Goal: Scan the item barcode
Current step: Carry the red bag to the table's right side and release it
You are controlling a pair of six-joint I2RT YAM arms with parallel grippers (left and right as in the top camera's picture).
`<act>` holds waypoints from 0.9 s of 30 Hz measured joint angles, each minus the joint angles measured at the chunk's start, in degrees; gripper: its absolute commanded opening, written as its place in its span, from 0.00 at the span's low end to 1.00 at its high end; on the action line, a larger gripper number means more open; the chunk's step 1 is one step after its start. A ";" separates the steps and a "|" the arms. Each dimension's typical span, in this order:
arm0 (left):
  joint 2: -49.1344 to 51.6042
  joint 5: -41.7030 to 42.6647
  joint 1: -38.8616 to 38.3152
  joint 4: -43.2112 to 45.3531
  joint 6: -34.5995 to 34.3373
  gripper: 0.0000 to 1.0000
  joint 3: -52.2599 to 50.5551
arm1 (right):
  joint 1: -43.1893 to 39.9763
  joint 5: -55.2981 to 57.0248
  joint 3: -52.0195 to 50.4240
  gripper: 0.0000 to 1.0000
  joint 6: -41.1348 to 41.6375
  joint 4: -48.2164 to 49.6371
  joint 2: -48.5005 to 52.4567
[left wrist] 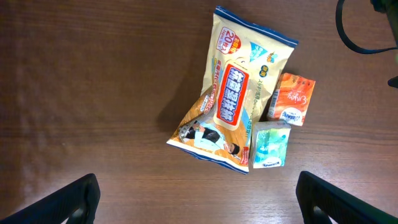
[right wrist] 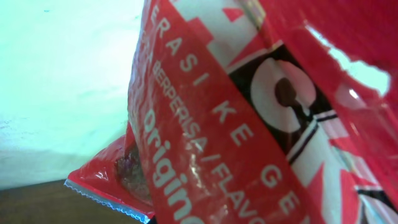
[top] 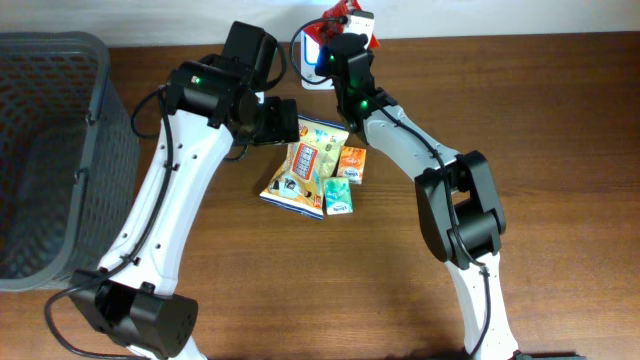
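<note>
Red snack packet (right wrist: pixel 249 124): held at the far edge of the table, raised off the surface; white lettering and a black-and-white emblem fill the right wrist view, with one crimped corner pointing down-left.
Right gripper (top: pixel 340 42): clamped on the red snack packet – fingers hidden behind the wrapper in the wrist view.
White scanner unit (top: pixel 308 55): just beside the right gripper on its left in the overhead view, blue glow on its face; contact with the packet cannot be told.
Left gripper (left wrist: pixel 202 202): jaws spread wide, nothing between them, hovering above the pile of packets; dark fingertips (left wrist: pixel 68 202) visible at both lower corners of the left wrist view.
Yellow snack bag (left wrist: pixel 239 93): flat on the table at mid-table, its lower end twisted and folded over.
Orange packet (left wrist: pixel 293 99): touching the right edge of the yellow snack bag.
Teal packet (left wrist: pixel 270 144): directly below the orange packet, touching it.
Grey mesh basket (top: pixel 50 150): at the left edge of the wooden table (top: pixel 560 120), well apart from the pile.
</note>
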 measured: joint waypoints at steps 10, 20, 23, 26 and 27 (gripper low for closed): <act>0.00 0.00 0.00 0.04 0.00 0.99 0.00 | -7.32 0.00 0.11 0.04 2.45 -12.22 -3.89; 0.00 0.02 0.00 -0.02 0.00 0.99 0.00 | -44.04 1.44 1.09 0.04 12.50 -60.63 -16.33; 0.00 0.00 0.00 0.00 0.00 0.99 0.00 | -51.19 1.40 -0.17 0.04 12.57 -62.23 -16.31; 0.00 0.02 0.00 0.00 0.00 0.99 0.00 | -55.91 1.31 -4.55 0.28 12.72 -61.40 -16.26; 0.00 0.00 0.00 0.02 0.00 0.99 0.00 | -56.35 1.14 -5.90 0.45 12.72 -60.98 -16.26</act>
